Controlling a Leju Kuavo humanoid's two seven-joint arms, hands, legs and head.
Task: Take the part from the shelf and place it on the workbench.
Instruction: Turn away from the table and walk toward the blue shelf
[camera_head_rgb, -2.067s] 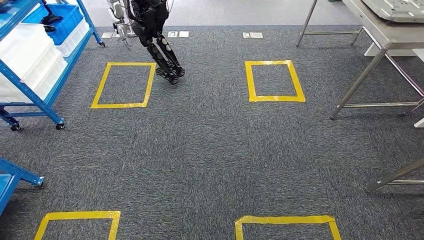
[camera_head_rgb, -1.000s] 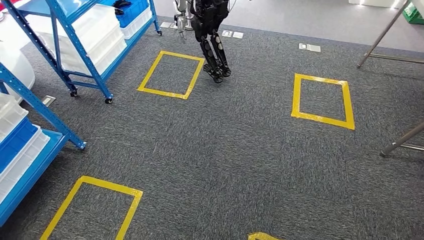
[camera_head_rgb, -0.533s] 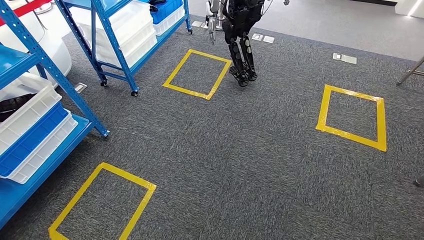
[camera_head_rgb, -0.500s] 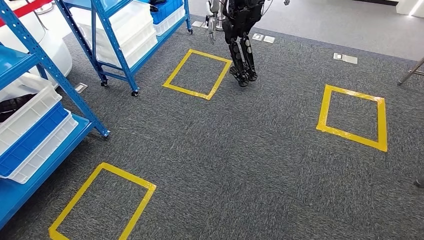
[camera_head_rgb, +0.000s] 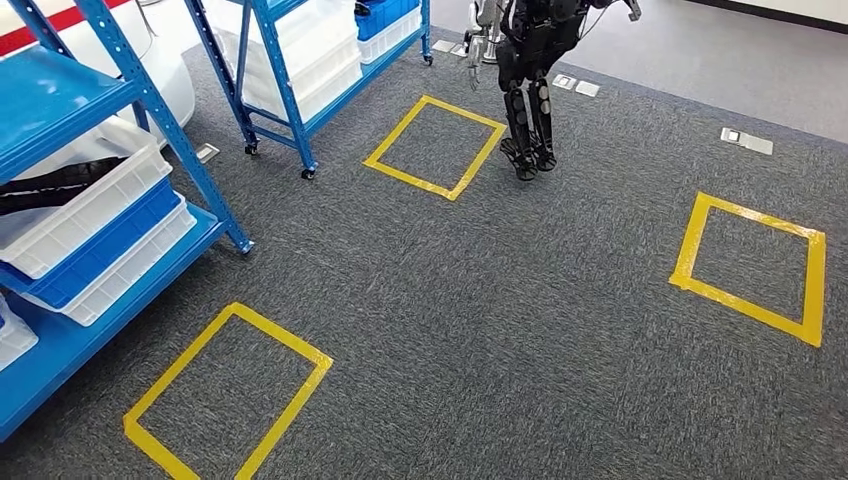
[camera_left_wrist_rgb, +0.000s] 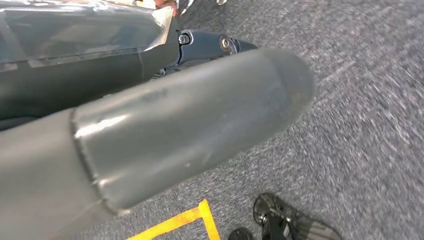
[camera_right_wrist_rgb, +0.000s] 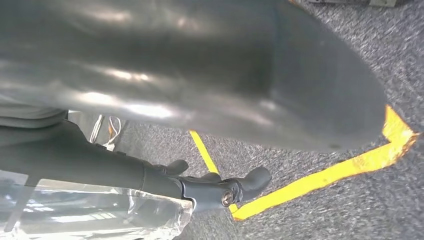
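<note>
Down at my sides, the left hand and right hand are hanging over grey carpet — both are open. Nearest me, a blue shelf is holding white bins, one with a dark part lying inside. Farther off, another robot is standing beside a yellow tape square.

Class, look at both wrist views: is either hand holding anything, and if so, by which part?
Nothing is held. The left hand and right hand hang over the carpet with nothing between thumb and fingers.
</note>
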